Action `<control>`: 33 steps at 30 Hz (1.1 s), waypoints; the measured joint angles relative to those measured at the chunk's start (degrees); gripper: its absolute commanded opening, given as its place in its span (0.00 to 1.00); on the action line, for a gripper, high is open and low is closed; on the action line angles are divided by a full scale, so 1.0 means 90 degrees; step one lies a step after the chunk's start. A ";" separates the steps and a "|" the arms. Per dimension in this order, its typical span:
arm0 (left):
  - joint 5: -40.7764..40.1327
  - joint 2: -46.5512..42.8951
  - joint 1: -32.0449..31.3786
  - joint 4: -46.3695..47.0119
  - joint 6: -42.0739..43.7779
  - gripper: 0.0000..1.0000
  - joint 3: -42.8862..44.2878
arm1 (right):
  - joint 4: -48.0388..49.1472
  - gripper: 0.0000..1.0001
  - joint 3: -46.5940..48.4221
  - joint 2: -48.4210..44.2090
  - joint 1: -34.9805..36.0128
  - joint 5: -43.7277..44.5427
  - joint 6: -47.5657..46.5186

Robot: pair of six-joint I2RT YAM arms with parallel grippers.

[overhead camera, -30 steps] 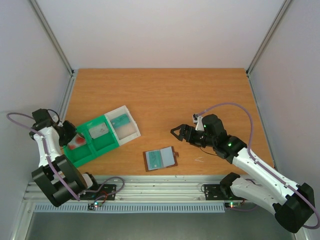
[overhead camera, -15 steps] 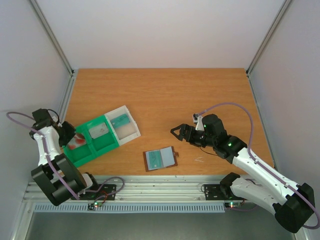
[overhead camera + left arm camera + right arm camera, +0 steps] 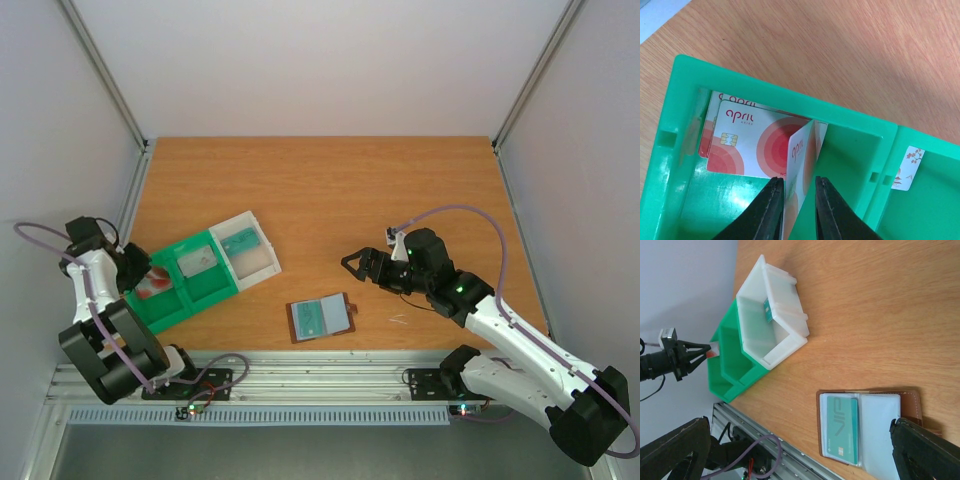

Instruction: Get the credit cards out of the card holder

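My left gripper is down in the end compartment of the green tray, which sits at the left side of the worktop. Its jaws stand only a narrow way apart. A red-and-white card stands on edge between them, leaning a little, and I cannot tell whether the pads press it or merely flank it. Beside and below it, two red-circled cards lie flat on the compartment floor, one stacked on the other. A leaf-print card lies in the next compartment. A white box butts against the tray's far end, with a teal card inside. The card holder lies open and flat near the front edge of the worktop, roughly midway between the arms and well apart from the tray. Seen from above, a second teal card sits in its left-hand pocket. The other pocket shows pale, and I cannot tell what it holds. My right gripper hovers over the worktop just beyond the holder's right corner, with its jaws spread wide and nothing in them.
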 measured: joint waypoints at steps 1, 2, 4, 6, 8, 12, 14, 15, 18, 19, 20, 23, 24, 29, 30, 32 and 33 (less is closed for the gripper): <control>-0.0012 0.0024 0.0000 0.0010 -0.0002 0.19 0.0010 | 0.0000 0.98 0.0000 0.0000 0.0000 0.0002 0.0000; -0.0032 0.0051 0.0002 0.0017 -0.0007 0.19 0.0022 | 0.0000 0.98 0.0000 0.0000 0.0000 0.0010 0.0000; -0.0068 0.0112 0.0002 0.0044 -0.0010 0.19 0.0034 | 0.0000 0.98 0.0000 0.0000 0.0000 0.0022 0.0002; -0.0119 0.0160 0.0002 0.0073 -0.0012 0.19 0.0034 | 0.0000 0.99 0.0000 0.0000 0.0000 0.0036 0.0005; -0.0158 0.0199 0.0002 0.0112 -0.0019 0.19 0.0034 | 0.0000 0.98 0.0000 0.0000 0.0000 0.0041 0.0010; -0.0177 0.0330 0.0000 0.0216 -0.0070 0.19 0.0041 | 0.0000 0.98 0.0000 -0.0007 0.0000 0.0051 0.0017; -0.0180 0.0423 -0.0005 0.0221 -0.0112 0.20 0.0087 | -0.0002 0.98 0.0000 -0.0017 0.0000 0.0066 0.0017; -0.0185 0.0466 -0.0012 0.0228 -0.0131 0.21 0.0129 | -0.0002 0.99 0.0000 -0.0022 -0.0002 0.0070 0.0015; -0.0236 0.0503 -0.0036 0.0248 -0.0180 0.22 0.0243 | -0.0002 0.99 0.0000 -0.0027 -0.0012 0.0092 0.0015; -0.0250 0.0503 -0.0041 0.0260 -0.0182 0.24 0.0270 | -0.0002 0.98 0.0000 -0.0027 -0.0012 0.0095 0.0015; -0.0265 0.0503 -0.0044 0.0260 -0.0185 0.25 0.0313 | -0.0002 0.98 0.0000 -0.0027 -0.0015 0.0095 0.0015; -0.0321 0.0503 -0.0049 0.0274 -0.0204 0.28 0.0372 | -0.0002 0.98 0.0010 -0.0024 -0.0022 0.0090 0.0015; -0.0345 0.0503 -0.0046 0.0274 -0.0216 0.29 0.0393 | 0.0000 0.99 0.0012 -0.0022 -0.0024 0.0090 0.0015; -0.0408 0.0503 -0.0073 0.0299 -0.0284 0.35 0.0418 | -0.0002 0.98 0.0012 0.0010 -0.0024 0.0090 0.0022; -0.0413 0.0503 -0.0078 0.0301 -0.0311 0.36 0.0418 | -0.0005 0.99 0.0012 0.0019 -0.0024 0.0090 0.0027; -0.0423 0.0503 -0.0083 0.0294 -0.0357 0.40 0.0427 | -0.0005 0.98 0.0012 0.0032 -0.0024 0.0090 0.0068; -0.0440 0.0500 -0.0085 0.0296 -0.0379 0.41 0.0440 | -0.0002 0.98 0.0012 0.0046 -0.0024 0.0090 0.0100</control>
